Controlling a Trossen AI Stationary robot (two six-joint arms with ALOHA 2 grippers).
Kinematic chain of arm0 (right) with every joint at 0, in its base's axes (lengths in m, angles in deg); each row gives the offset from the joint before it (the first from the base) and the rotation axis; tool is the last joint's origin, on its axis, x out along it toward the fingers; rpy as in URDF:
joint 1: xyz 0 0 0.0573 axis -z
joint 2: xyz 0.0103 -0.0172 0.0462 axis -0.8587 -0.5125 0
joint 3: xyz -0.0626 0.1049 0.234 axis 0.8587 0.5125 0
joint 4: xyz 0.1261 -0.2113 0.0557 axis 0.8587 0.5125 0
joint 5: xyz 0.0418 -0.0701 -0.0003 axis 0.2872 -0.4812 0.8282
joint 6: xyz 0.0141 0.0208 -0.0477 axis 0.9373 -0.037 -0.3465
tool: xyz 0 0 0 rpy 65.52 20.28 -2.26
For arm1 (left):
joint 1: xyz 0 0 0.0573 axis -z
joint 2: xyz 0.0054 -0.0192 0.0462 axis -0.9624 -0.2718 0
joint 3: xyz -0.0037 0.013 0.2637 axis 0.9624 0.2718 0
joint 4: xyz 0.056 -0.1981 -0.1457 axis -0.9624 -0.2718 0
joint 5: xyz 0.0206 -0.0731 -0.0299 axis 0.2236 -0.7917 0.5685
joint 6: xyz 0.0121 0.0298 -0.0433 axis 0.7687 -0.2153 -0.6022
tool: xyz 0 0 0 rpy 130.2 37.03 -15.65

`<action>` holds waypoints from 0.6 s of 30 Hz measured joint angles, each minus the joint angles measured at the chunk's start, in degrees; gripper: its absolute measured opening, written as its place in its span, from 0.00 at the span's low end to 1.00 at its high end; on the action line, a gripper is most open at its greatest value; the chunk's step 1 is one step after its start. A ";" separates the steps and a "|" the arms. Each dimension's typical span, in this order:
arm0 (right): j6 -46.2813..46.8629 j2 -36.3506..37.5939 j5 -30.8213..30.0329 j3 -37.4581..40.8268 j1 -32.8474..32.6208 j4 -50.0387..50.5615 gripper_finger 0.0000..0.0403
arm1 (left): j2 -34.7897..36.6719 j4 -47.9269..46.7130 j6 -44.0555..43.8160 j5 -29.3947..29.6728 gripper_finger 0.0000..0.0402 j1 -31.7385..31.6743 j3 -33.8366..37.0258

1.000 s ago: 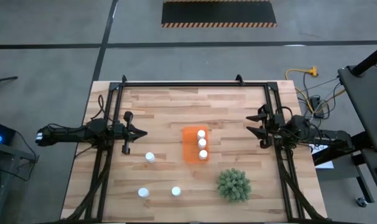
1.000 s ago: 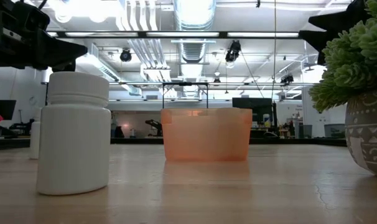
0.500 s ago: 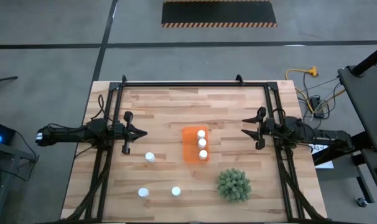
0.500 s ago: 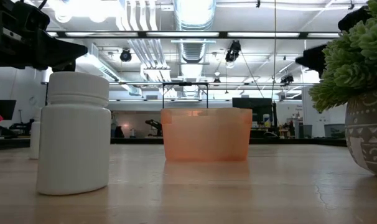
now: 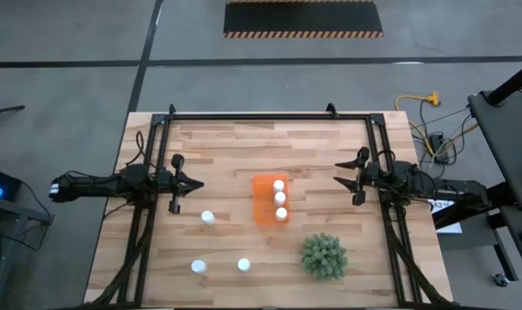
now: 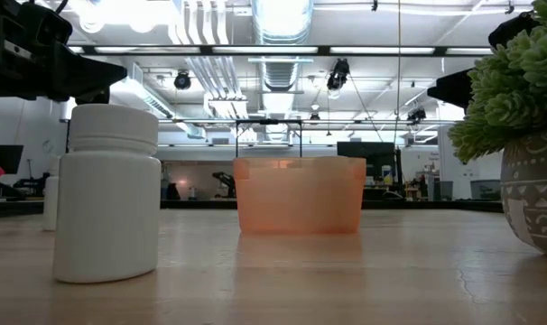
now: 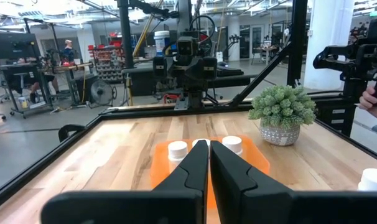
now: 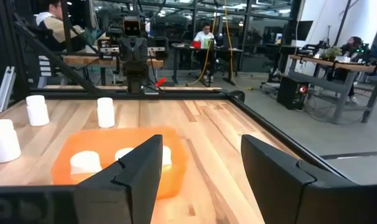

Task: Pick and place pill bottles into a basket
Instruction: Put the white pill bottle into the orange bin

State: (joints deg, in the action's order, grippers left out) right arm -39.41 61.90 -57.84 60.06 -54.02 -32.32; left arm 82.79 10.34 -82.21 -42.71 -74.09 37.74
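Wood table (image 5: 244,146); 3 bottles (image 5: 280,199) in basket (image 5: 263,200)

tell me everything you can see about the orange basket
The basket is a small bright orange rectangular tray of what looks like translucent plastic, with low upright walls and an open top. It sits flat on the wooden table near the middle, between the two arms, with the potted plant nearby. Three white-capped bottles stand upright in a row along its right side; the other row is empty. No claw touches it.
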 joint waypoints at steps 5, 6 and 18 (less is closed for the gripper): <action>-1.05 0.01 -0.01 0.00 0.00 0.00 0.51 | 0.00 0.00 0.00 0.00 0.00 -0.01 0.00; -1.70 -0.02 0.00 0.00 0.00 0.00 0.51 | 0.00 -0.01 0.01 0.00 0.00 -0.02 0.00; -5.47 -0.06 -0.01 0.00 0.00 0.00 0.51 | 0.09 2.04 -3.83 -0.09 0.00 0.00 0.00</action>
State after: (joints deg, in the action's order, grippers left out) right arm -44.87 61.84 -57.85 60.06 -54.02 -32.32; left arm 82.88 12.37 -86.05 -42.80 -74.09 37.74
